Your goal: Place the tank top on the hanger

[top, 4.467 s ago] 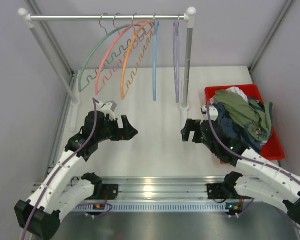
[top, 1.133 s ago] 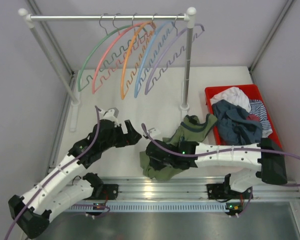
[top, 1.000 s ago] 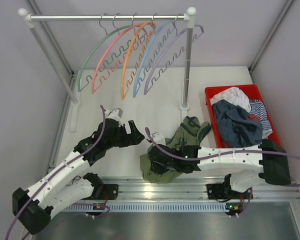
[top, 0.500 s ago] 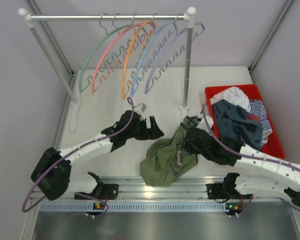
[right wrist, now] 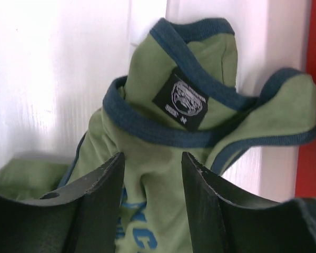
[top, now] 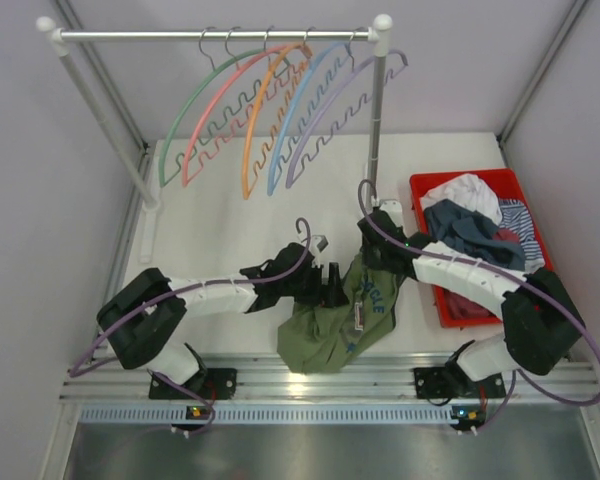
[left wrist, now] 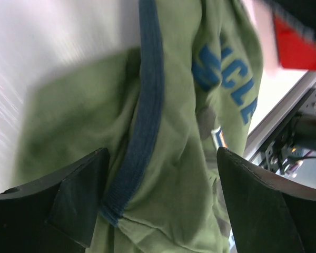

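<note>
White surface [top: 230, 220] beneath a clothes rail [top: 220, 35]: the tank top [top: 325, 335] lies crumpled near the front edge between the two arms, well apart from the green hanger [top: 175, 125], which hangs leftmost on the rail beside four others. The left tool [top: 332, 287] hovers at the shirt's left side with its fingers spread wide and a navy trim band [left wrist: 150, 105] running between them. The right tool [top: 375, 250] stands over the strap end with a narrower gap, clamped on nothing that shows, and the neck label [right wrist: 187, 100] faces up just ahead of it. A red bin [top: 417, 190] of other clothes sits to the right. The step in hand looks like taking a fresh hold. Each tool would do best to pinch a single layer of trim at a shoulder, not a bunch of body cloth, so that the neck stays open for the hanger.
</note>
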`<act>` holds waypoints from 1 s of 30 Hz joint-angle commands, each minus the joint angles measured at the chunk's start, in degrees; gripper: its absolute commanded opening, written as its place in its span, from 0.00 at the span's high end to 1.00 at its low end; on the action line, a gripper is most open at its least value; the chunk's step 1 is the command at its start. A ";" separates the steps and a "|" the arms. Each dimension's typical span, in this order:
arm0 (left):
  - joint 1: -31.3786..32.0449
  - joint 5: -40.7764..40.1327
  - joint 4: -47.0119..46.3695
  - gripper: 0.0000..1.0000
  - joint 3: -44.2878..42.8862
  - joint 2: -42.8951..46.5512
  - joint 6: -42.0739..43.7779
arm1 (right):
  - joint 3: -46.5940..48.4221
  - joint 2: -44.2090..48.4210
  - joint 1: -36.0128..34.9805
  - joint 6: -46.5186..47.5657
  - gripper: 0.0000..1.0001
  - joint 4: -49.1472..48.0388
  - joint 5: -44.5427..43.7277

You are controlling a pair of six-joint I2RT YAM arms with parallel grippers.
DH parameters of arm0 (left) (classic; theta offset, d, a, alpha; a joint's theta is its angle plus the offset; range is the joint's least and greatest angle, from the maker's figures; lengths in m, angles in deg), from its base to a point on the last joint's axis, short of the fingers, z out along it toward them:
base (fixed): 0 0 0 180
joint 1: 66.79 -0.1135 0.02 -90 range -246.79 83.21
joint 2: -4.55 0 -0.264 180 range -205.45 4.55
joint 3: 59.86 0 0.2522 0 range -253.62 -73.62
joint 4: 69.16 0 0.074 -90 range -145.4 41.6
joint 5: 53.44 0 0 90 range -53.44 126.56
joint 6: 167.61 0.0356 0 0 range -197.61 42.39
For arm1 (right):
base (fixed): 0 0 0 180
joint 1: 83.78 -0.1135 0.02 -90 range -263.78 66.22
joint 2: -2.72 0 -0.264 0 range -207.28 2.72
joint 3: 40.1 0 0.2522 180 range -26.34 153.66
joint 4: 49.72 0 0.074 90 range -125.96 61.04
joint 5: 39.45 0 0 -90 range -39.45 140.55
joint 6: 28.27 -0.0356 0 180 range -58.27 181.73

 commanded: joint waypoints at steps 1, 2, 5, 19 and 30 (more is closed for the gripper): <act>1.59 -1.35 -5.70 0.13 1.94 -0.54 -1.27 | 4.43 -2.62 1.25 5.37 0.52 -6.24 -0.62; 2.03 -1.53 -5.96 0.16 2.21 -0.54 -1.61 | 4.69 -4.20 1.43 5.63 0.51 -6.25 -0.44; 2.38 -1.79 -6.75 0.30 3.35 -1.24 -2.32 | 5.04 -5.61 1.43 5.99 0.50 -7.21 0.44; 2.65 -3.02 -5.17 0.70 5.02 -0.89 -2.67 | 4.96 -6.32 1.43 5.55 0.43 -8.27 5.27; 2.56 -9.69 5.01 0.89 4.85 5.25 -1.35 | 4.70 -1.59 1.34 3.27 1.00 -2.65 4.39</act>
